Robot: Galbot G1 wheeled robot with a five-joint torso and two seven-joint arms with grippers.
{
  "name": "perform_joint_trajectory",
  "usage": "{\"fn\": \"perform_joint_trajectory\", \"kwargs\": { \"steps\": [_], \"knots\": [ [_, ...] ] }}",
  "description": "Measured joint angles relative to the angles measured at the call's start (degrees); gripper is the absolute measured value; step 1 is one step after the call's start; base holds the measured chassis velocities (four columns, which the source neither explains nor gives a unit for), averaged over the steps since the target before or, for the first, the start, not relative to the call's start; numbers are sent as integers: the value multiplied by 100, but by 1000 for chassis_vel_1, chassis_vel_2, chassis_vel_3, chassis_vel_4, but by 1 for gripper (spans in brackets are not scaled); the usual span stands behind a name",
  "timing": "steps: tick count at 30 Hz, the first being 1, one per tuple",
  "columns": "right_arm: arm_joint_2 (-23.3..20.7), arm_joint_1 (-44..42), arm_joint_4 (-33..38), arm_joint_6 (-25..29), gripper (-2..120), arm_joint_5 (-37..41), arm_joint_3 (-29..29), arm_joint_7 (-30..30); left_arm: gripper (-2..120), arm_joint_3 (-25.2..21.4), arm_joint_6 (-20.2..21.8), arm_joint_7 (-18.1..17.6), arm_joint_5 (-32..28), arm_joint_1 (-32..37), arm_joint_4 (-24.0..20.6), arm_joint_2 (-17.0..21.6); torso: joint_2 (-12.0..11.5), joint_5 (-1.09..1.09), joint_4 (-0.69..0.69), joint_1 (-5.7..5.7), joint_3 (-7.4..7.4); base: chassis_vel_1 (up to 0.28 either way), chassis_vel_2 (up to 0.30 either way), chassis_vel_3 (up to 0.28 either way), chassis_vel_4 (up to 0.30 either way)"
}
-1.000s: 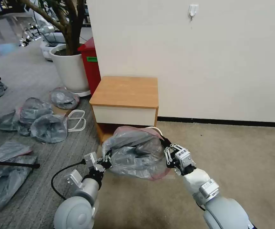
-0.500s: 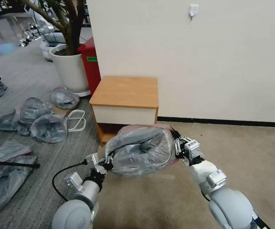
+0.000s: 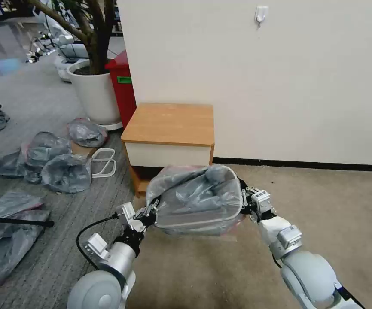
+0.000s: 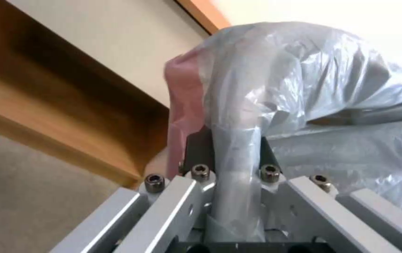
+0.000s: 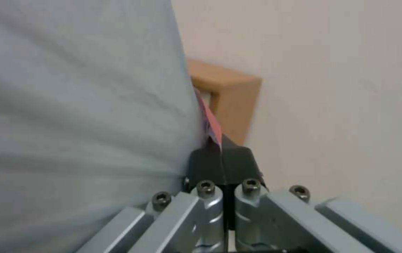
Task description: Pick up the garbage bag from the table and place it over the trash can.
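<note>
In the head view, one garbage bag is stretched between two grippers, its long axis running from one gripper to the other across the front of the robot. The left gripper pinches the bag's edge at one end, and the right gripper pinches the opposite end. The bag drapes over one trash can, whose pale rolled rim shows through the plastic between the two grippers. One table stands just beyond the grippers against the wall. A heap of several grey bags lies on the floor well off to the left gripper's outer side.

In the left wrist view, the left gripper is clamped on a gathered grey fold of the garbage bag, with the pink band just beside the fingers. The table sits beyond.

In the right wrist view, the right gripper is closed tight on the pink-red rim of the garbage bag, whose grey sheet billows beside it; a corner of the table lies ahead.
</note>
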Motion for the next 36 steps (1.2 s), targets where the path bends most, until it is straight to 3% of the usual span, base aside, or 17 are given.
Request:
{"fn": "perform_joint_trajectory", "kwargs": {
  "steps": [9,18,23,28,30,36],
  "knots": [
    [-27,96,-475,79,0,-171,-26,-11,7,-25,27,-67,-463,-6,-165,-19,0,0,0,0,0,0,0,0,0],
    [-35,45,-603,135,0,-327,-29,-72,8,-57,54,-253,-474,-59,-182,-34,0,0,0,0,0,0,0,0,0],
    [37,-160,-285,121,17,-171,76,-213,3,-177,164,-727,-245,-177,-64,-53,0,-1,0,0,0,0,0,0,0],
    [83,-331,23,195,32,-68,151,-284,3,-252,192,-938,-226,-231,6,-52,0,-1,0,0,0,0,0,0,0],
    [152,-604,340,424,51,10,386,-482,3,-296,279,-1209,-204,-292,33,-62,0,-1,0,0,0,0,0,0,0],
    [247,-893,854,818,69,507,728,-327,3,-288,449,-1425,182,-291,42,-10,0,0,-1,1,0,0,0,0,0]
  ]
}}
